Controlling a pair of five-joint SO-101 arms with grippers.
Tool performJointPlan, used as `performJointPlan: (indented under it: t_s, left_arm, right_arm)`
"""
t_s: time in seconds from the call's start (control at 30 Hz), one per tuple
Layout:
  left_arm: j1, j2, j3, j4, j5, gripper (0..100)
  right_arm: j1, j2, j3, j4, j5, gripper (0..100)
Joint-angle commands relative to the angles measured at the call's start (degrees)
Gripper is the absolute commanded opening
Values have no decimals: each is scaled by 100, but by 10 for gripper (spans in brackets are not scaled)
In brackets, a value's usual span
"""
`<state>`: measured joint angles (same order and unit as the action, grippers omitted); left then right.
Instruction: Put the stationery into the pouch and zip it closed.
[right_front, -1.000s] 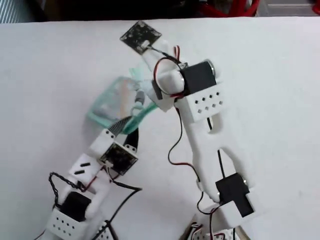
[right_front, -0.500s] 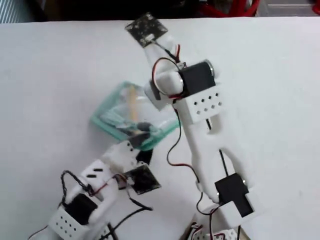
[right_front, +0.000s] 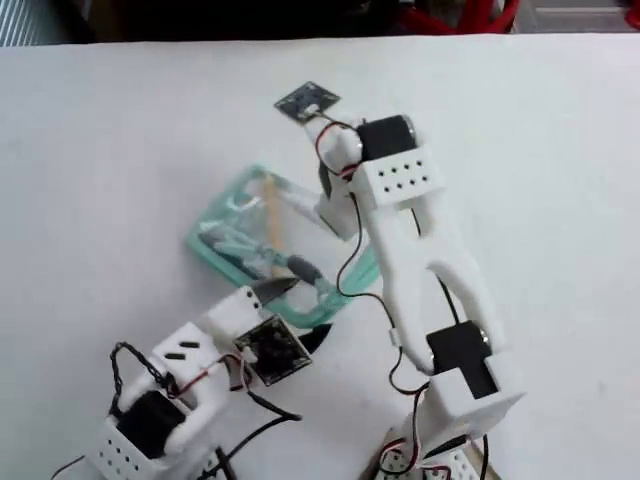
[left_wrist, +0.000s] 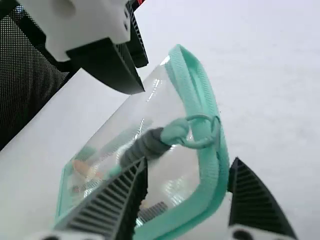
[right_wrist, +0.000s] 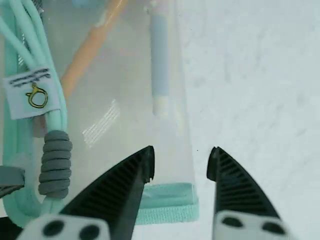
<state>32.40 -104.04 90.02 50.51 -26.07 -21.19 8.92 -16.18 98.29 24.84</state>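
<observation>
A clear pouch (right_front: 240, 215) with mint-green trim lies mid-table (right_front: 120, 120), with an orange pencil (right_wrist: 85, 55) and a blue pen (right_wrist: 160, 65) already inside. Over the last second the left pincer (left_wrist: 189, 170) has drawn back to the pouch's near edge. Its jaws are spread wide and empty beside the grey-wrapped cord (left_wrist: 145, 145). The right pincer (right_wrist: 181, 152) has dropped to the opposite end, also open and holding nothing. Zipping probably remains.

We see the pouch (right_wrist: 125, 90) in clear glossy plastic, its trim (left_wrist: 197, 95) a mint woven cloth. Its cord (right_wrist: 20, 45) looks smooth, bound by a grey ribbed wrap (right_wrist: 55, 160); the gold clasp (right_wrist: 36, 96) is only a print on a white tag. The left gripper (left_wrist: 189, 165) has matt black ribbed plastic fingers (left_wrist: 117, 200). The table (right_wrist: 260, 75) is matt white.
</observation>
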Motion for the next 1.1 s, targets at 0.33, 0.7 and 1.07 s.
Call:
performJointPlan:
  t_s: [0.33,0.7,1.07]
  left_arm:
    - [365,-48,-1987,2233,-1354,268]
    - [-3785,-48,-2040,1037,-2831,268]
    - [-5719,-48,-2549,1380,-2963,268]
  right_arm:
    - [-409,-66,730,13,123,176]
    - [-1727,-66,1371,-145,-176,176]
    - [-2554,268,1125,-673,-844,176]
